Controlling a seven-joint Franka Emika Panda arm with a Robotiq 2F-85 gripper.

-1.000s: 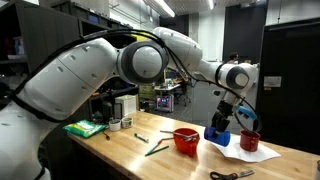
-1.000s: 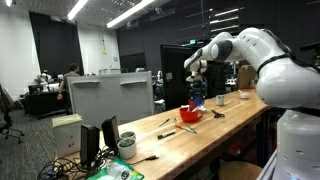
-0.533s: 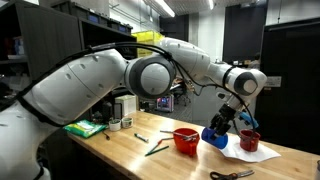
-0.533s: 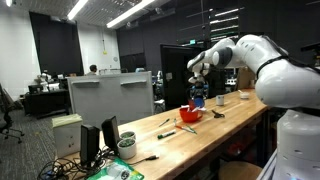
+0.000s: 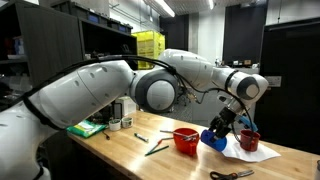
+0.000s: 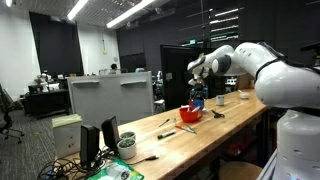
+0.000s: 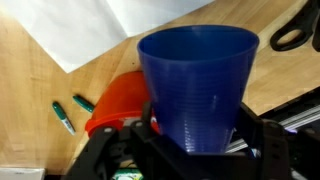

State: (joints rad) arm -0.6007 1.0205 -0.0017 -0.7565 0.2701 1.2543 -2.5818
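— What's over the wooden table (image 5: 110, 152)?
— The gripper (image 5: 224, 124), jaws spread wide and clamped on a blue cup (image 7: 198, 85).
— How does the cup look?
— Finely ridged, tapered and tilted, with its mouth pointing away from the jaws. A red bowl (image 7: 113, 106) is just beside them, and green markers (image 7: 64, 116) lie farther off.

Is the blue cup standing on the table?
No, the fingers hold the blue cup tilted in the air above the table.
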